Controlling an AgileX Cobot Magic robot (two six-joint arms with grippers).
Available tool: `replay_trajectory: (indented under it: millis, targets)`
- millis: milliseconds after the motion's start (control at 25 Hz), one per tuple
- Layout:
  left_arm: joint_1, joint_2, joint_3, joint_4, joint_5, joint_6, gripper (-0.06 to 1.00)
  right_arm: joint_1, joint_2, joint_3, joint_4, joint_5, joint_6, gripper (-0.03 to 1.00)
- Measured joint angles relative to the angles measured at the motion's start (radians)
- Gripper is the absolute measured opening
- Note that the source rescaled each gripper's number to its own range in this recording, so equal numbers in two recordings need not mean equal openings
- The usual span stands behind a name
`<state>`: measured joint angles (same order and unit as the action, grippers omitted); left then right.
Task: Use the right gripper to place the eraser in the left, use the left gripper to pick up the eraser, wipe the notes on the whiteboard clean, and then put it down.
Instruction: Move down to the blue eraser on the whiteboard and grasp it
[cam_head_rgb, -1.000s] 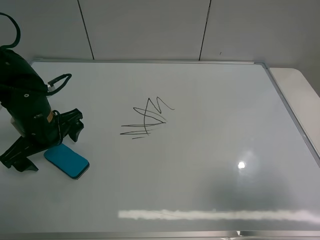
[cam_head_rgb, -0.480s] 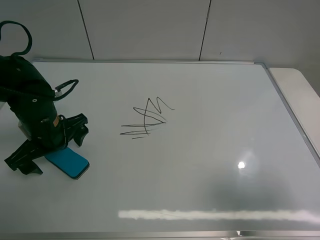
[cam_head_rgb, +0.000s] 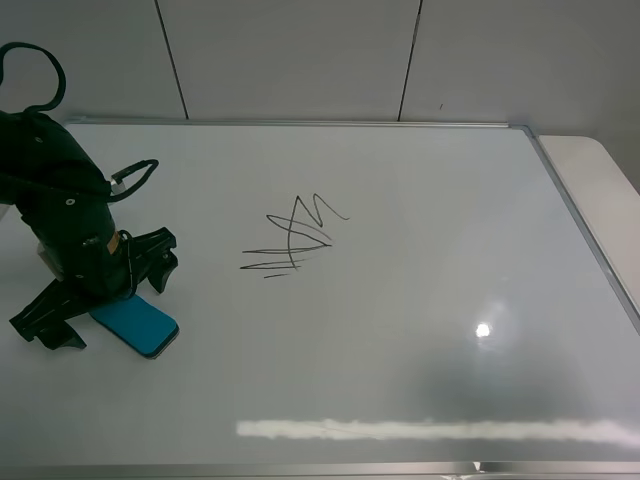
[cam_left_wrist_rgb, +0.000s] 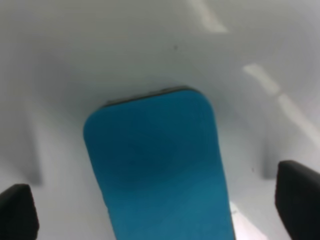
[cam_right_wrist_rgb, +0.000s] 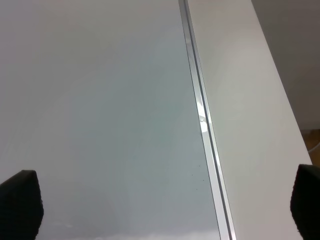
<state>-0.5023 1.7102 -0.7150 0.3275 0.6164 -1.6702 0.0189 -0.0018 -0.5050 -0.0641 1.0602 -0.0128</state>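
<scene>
black fingers (cam_left_wrist_rgb: 299, 192) of left gripper (cam_head_rgb: 100, 297) spread wide astride small teal-blue rounded eraser (cam_head_rgb: 140, 326), not gripping | eraser flat on glossy white silver-framed whiteboard (cam_head_rgb: 430, 320), left side | black scribbled marker notes (cam_head_rgb: 297, 240) unwiped | right gripper (cam_right_wrist_rgb: 162, 205) wide, empty | placement looks done; pickup, wipe, put-down left

The whiteboard (cam_head_rgb: 430, 180), glossy white with a thin silver frame (cam_right_wrist_rgb: 200, 115), lies flat on a pale tabletop (cam_head_rgb: 600, 170). The teal eraser (cam_head_rgb: 140, 325) lies flat on the board directly beneath the left gripper (cam_head_rgb: 100, 302), between its spread fingers. The black marker notes (cam_head_rgb: 295, 240) lie well apart from the gripper, toward the board's middle.
</scene>
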Motion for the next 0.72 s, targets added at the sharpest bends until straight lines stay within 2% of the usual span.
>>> replay_trajectory:
  millis: [400,480,520,600,680,720]
  targets:
    - [0.000,0.000,0.000,0.012,-0.001,0.000,0.92,0.000,0.000,0.000,0.000,0.000,0.000,1.00]
    - [0.000,0.000,0.000,0.012,-0.001,0.000,0.87,0.000,0.000,0.000,0.000,0.000,0.000,1.00]
    - [0.000,0.000,0.000,0.011,-0.001,0.000,0.82,0.000,0.000,0.000,0.000,0.000,0.000,1.00]
    - [0.000,0.000,0.000,0.009,-0.001,0.000,0.63,0.000,0.000,0.000,0.000,0.000,0.000,1.00]
    - [0.000,0.003,0.000,0.008,-0.005,0.000,0.35,0.000,0.000,0.000,0.000,0.000,0.000,1.00]
    - [0.000,0.003,0.000,0.011,-0.009,0.001,0.12,0.000,0.000,0.000,0.000,0.000,0.000,1.00]
